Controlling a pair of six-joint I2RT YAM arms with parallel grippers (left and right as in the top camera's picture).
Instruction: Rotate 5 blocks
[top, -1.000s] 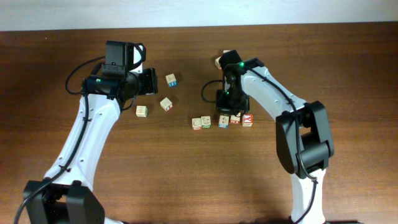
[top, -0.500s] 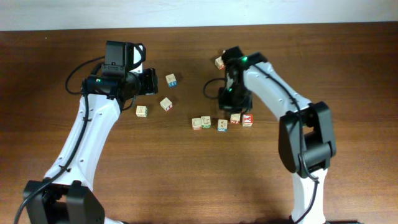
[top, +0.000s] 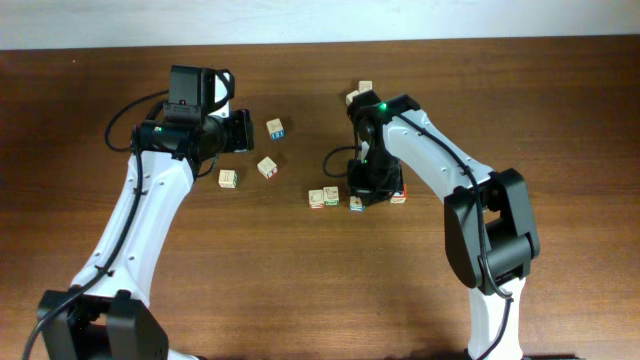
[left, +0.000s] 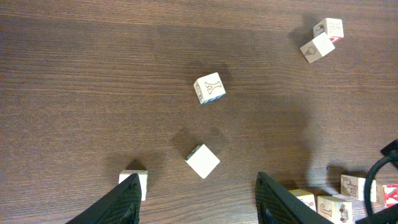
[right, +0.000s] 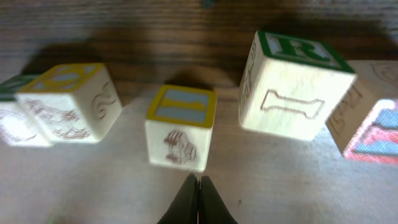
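Five pale blocks lie in a row at mid-table: two at the left, one with a yellow-bordered top, a green-R block, and a red-marked end block. My right gripper is shut and empty, low over the row. Its tips are almost touching the side of the yellow-bordered block, and the arm hides the R block from overhead. My left gripper hovers open and empty above loose blocks, one just ahead of its fingers.
Three loose blocks lie near the left gripper. Two more sit at the back behind the right arm. The table's far edge runs along the top of the overhead view.
My right gripper has come forward over the right part of the row, now covering the fourth block. The left arm has not moved.
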